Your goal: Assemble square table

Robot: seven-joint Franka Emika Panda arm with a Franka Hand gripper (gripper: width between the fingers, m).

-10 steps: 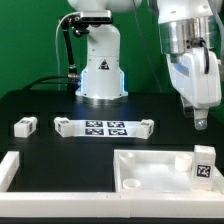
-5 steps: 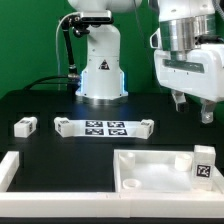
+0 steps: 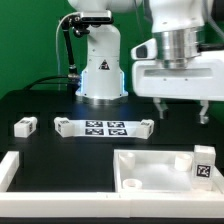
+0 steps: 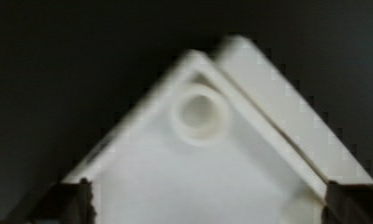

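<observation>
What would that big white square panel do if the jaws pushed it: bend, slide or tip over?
The square panel looks like rigid moulded plastic with a raised rim, so probably stiff. It lies flat and wide on the black table, so it would likely slide, not tip. Shallow and hollow, it seems light.

No legible text; coded tags on marker board (image 3: 104,127), leg (image 3: 203,164).
</observation>
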